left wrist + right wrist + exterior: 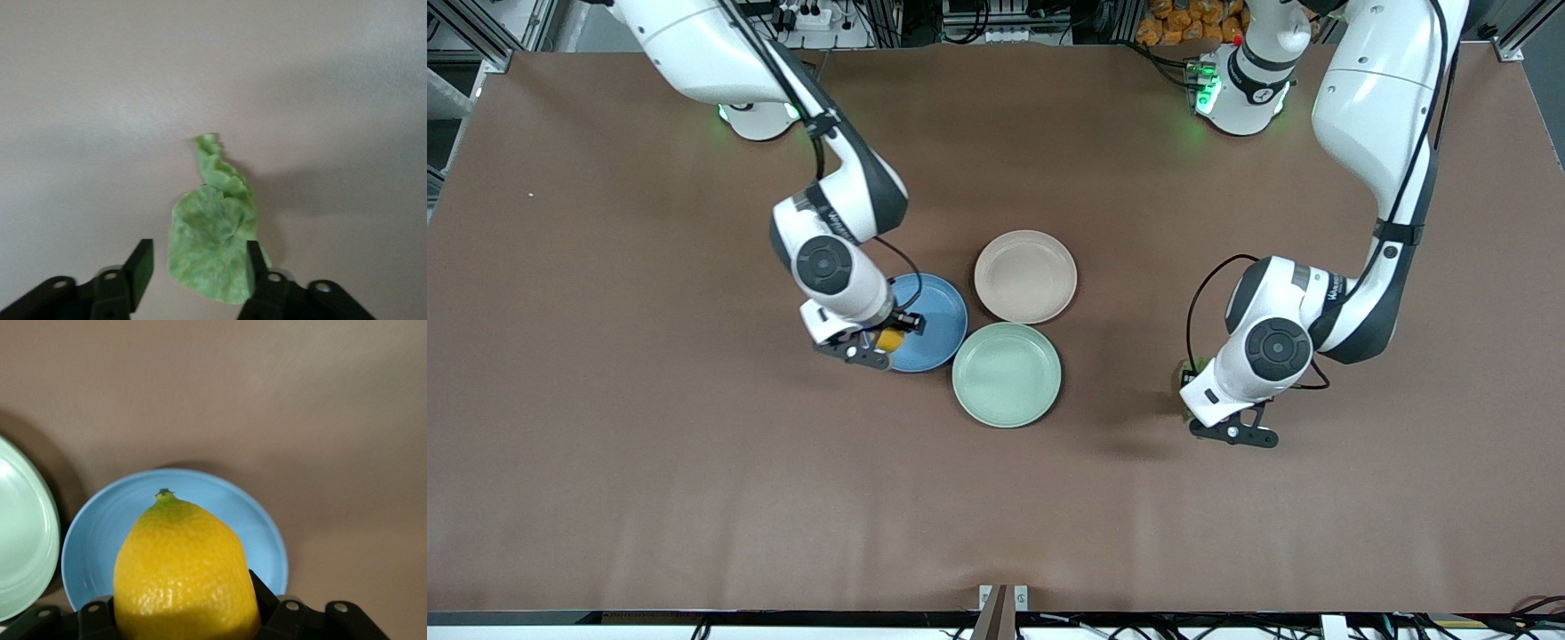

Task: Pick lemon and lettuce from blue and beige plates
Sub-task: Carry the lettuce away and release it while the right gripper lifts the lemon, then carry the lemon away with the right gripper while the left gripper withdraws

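The right gripper [879, 342] is clamped on the lemon [889, 340], just over the blue plate [938, 313]. Firm and waxy, the lemon could slip, so a hold across its middle suits it. The beige plate [1024, 276] beside it sits bare. Toward the left arm's end, the left gripper [197, 270] moves with fingers apart above the lettuce [217, 237] on the table [605, 444]; limp and light, it is best pinched at its bunched fold.

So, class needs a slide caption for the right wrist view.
Right pincer shut on the lemon, above the blue plate.
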